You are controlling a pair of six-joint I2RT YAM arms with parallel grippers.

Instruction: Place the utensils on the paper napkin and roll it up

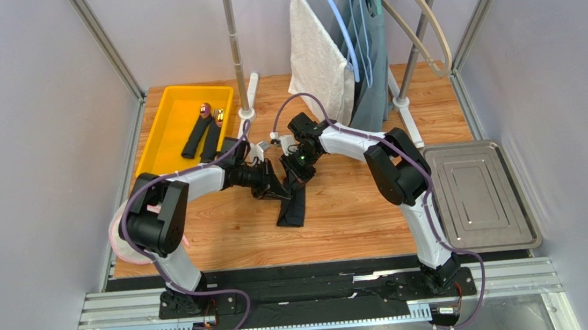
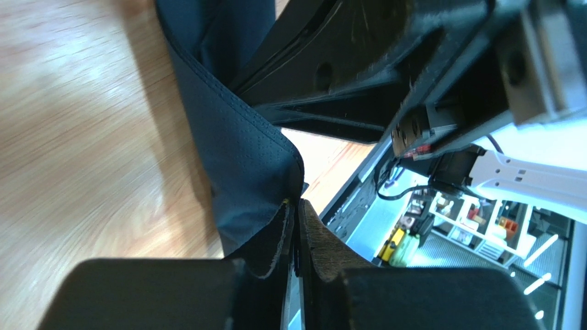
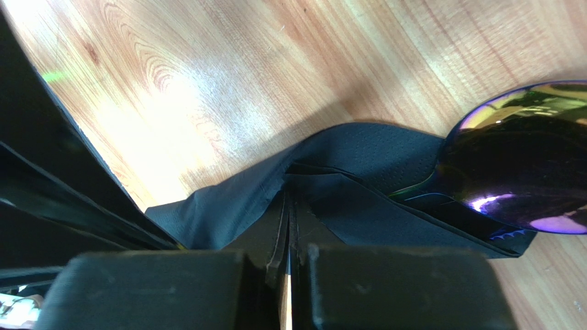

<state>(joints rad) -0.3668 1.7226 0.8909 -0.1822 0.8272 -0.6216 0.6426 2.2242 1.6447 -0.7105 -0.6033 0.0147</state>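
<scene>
The thin matte black paper napkin (image 1: 291,206) lies near the middle of the wooden table (image 1: 360,231), gathered into a narrow creased band. In the top view its long axis runs roughly from 12 o'clock to 6 o'clock, the near end leaning a little toward 7.

Both grippers meet at its far end. The left gripper (image 1: 276,188) is pinched shut on a folded edge of the sheet, and the right gripper (image 1: 296,174) is clamped on another fold just beside it.

In the right wrist view the iridescent purple-gold spoon head (image 3: 523,161) juts out of the folds at 3 o'clock from the fingers. Its neck runs back toward 9 o'clock under the paper; the handle is hidden.

The napkin looks light, limp and easy to crease or tear, so it probably wants a grip at an edge or doubled fold, with gentle pulls. The spoon looks stiff, smooth and likely to slide out if the band tips.

Two more dark pieces with shiny heads sit in the yellow plastic bin (image 1: 158,137), at 10 o'clock from the napkin.
</scene>
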